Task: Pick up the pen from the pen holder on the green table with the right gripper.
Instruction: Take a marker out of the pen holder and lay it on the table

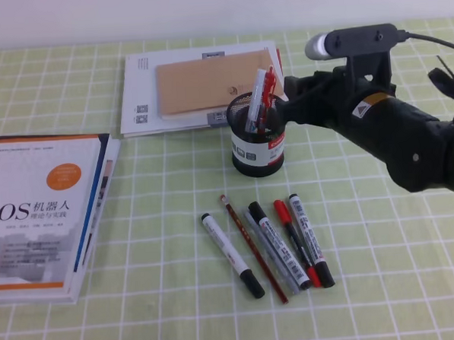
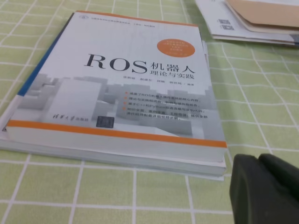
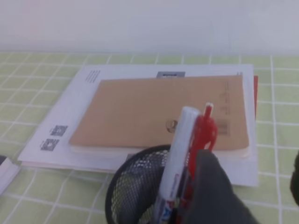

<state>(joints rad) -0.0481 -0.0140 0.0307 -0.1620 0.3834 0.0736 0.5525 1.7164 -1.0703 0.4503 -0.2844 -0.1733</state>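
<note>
The black mesh pen holder point(image 1: 257, 147) stands on the green table point(image 1: 392, 275) near the middle. The red pen point(image 1: 269, 88) leans out of it beside a white marker point(image 1: 258, 100). My right gripper point(image 1: 283, 104) reaches in from the right at the height of the pen tops. In the right wrist view the right gripper point(image 3: 254, 191) is open. One of its black fingers point(image 3: 217, 191) covers the lower part of the red pen point(image 3: 204, 133), and the other shows only at the right edge. The holder's rim point(image 3: 122, 179) and the marker point(image 3: 180, 149) sit left of that finger. My left gripper point(image 2: 261, 189) rests low over the table, its two black lobes together.
Several loose markers and a red pencil point(image 1: 254, 248) lie in a row in front of the holder. A thick ROS book point(image 1: 47, 217) lies at the left. Behind the holder a tan notebook point(image 1: 207, 83) rests on a white book point(image 1: 142, 83).
</note>
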